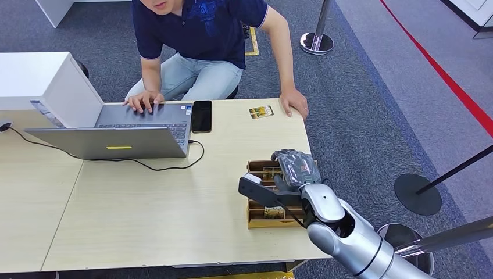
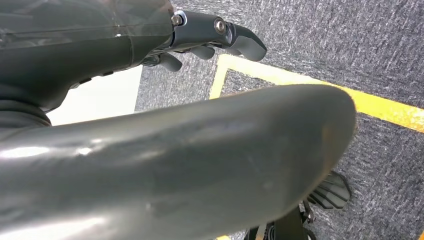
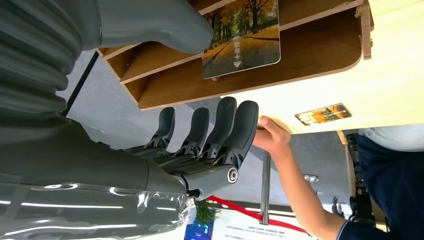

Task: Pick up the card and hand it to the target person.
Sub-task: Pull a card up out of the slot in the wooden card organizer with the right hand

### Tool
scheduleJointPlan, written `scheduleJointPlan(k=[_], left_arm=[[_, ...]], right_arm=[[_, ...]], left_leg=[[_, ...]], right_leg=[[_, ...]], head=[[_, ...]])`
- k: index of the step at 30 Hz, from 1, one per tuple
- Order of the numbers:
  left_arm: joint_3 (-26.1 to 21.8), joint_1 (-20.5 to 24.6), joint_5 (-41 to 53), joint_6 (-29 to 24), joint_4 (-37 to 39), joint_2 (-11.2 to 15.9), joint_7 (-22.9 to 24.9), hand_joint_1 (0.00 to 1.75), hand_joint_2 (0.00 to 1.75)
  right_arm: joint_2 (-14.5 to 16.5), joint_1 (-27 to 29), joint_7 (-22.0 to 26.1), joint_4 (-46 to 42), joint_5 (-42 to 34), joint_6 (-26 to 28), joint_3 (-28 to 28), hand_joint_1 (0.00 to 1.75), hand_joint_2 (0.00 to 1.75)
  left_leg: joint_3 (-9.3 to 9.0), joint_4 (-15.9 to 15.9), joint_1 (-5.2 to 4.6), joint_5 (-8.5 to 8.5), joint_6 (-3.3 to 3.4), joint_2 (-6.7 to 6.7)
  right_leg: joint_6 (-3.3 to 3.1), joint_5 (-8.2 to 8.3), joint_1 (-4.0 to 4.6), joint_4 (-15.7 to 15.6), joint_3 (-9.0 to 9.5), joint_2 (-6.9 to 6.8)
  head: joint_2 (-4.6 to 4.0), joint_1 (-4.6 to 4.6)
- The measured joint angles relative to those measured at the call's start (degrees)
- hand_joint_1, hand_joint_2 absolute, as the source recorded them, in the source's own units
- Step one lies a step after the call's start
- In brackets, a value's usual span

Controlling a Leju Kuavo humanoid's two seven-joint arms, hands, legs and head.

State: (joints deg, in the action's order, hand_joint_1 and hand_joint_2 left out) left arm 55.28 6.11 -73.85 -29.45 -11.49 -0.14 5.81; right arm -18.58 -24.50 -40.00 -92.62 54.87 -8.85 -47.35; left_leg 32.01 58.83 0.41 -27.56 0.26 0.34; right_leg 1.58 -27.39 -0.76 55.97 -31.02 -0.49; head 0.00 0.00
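A wooden card rack point(image 1: 258, 220) stands near the table's right front corner, with picture cards in its slots. My right hand point(image 1: 293, 171) hovers over it with fingers apart and nothing held. In the right wrist view an autumn-tree card point(image 3: 242, 37) stands in a slot of the rack point(image 3: 310, 55); the thumb point(image 3: 150, 22) lies on one side and the fingers point(image 3: 220, 127) outside the rack wall. Another card point(image 1: 261, 111) lies flat at the far edge, beside the person's hand point(image 1: 293, 103). My left hand point(image 2: 215, 32) hangs over carpet, holding nothing.
The person point(image 1: 200, 35) crouches behind the table, one hand on an open laptop point(image 1: 125, 131). A black phone point(image 1: 202, 115) lies next to it, and a cable point(image 1: 168, 167) loops across the tabletop. A white box point(image 1: 40, 81) sits far left. Stanchion bases point(image 1: 417, 193) stand right.
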Motion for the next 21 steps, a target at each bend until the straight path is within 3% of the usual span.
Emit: scheduleJointPlan(k=[11, 21], left_arm=[[-0.1, 0.0, -0.13, -0.14, 0.0, -0.11, -0.02, 0.0, 0.0], [-0.18, -0.02, -0.22, -0.15, -0.02, -0.16, -0.1, 0.0, 0.0]], right_arm=[[-0.11, -0.37, 0.0, -0.38, -0.91, 0.52, -1.07, 0.98, 1.75], [-0.05, -0.67, 0.0, -0.04, -1.7, 0.55, -1.87, 0.94, 1.75]], left_leg=[[-0.01, -0.01, 0.0, 0.01, 0.0, -0.01], [-0.01, 0.0, -0.01, 0.0, 0.0, -0.03]], right_leg=[[0.0, 0.0, 0.0, 0.0, 0.01, -0.01], [0.01, -0.02, -0.01, 0.02, 0.01, -0.04]], head=[[0.0, 0.0], [0.0, 0.0]])
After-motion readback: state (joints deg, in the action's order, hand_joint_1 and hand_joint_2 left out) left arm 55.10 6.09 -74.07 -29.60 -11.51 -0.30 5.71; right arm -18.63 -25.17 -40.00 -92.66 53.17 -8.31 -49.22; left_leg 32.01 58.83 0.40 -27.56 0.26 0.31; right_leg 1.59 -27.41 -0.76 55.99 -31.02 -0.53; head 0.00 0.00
